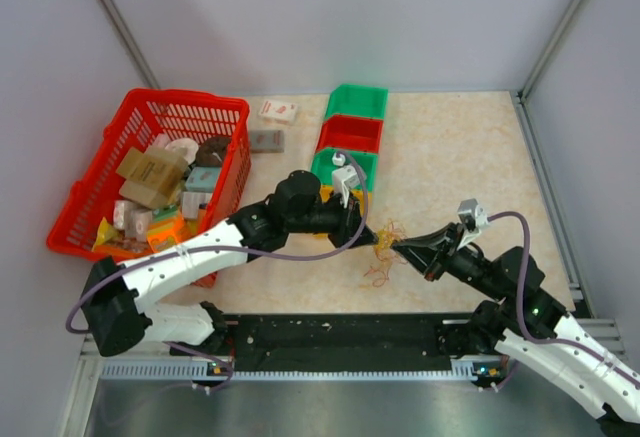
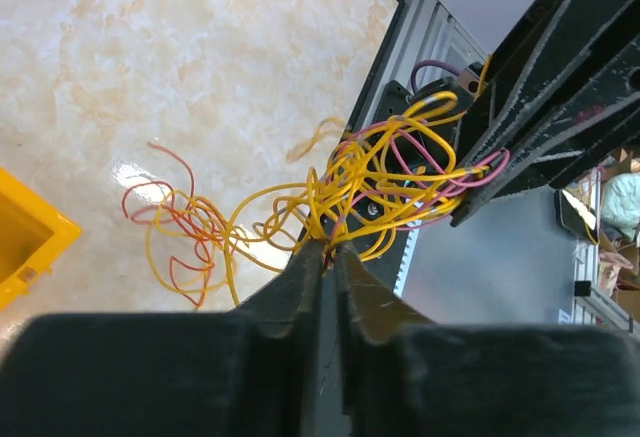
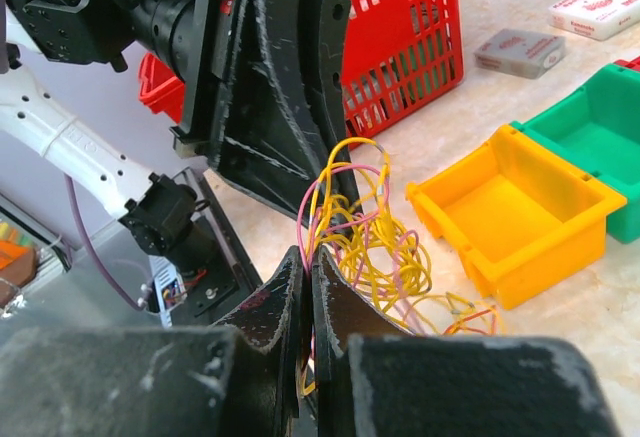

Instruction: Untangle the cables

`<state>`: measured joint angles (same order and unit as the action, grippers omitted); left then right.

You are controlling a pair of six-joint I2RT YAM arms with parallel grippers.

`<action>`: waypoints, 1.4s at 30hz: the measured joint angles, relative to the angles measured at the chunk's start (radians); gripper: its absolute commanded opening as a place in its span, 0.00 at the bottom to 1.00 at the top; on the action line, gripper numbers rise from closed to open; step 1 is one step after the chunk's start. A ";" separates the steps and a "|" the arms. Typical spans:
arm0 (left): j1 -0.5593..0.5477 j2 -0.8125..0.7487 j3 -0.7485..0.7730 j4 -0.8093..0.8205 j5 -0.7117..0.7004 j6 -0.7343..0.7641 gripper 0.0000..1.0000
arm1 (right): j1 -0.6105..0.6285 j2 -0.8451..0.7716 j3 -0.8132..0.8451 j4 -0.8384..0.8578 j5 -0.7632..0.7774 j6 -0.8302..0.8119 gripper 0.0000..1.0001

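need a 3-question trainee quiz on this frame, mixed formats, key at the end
1. True or false: the cables lie inside the yellow bin.
2. What does the red basket hold? A) assorted packaged items B) coiled wire C) nothing
3. Fill in: the left gripper and the right gripper are both shut on the ____.

Key: 1 false, the tangle hangs between the two grippers, beside the bin, with loose strands on the table. 2 A. 3 cables.
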<state>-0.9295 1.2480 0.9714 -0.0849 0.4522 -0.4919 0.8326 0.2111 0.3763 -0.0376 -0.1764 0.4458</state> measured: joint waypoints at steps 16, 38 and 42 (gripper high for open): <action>-0.018 -0.217 -0.088 -0.060 -0.350 0.037 0.00 | -0.001 -0.112 0.116 -0.348 0.393 0.100 0.00; 0.027 -0.625 0.065 -0.402 -0.936 0.244 0.00 | -0.005 0.168 0.331 -1.206 1.188 1.012 0.00; 0.030 -0.710 0.137 -0.417 -1.049 0.336 0.00 | -0.011 0.165 0.304 -1.260 1.252 1.130 0.00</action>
<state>-0.8997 0.5385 1.1080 -0.5018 -0.5972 -0.1562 0.8215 0.3759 0.6800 -1.2972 1.0756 1.5753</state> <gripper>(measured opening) 0.006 0.011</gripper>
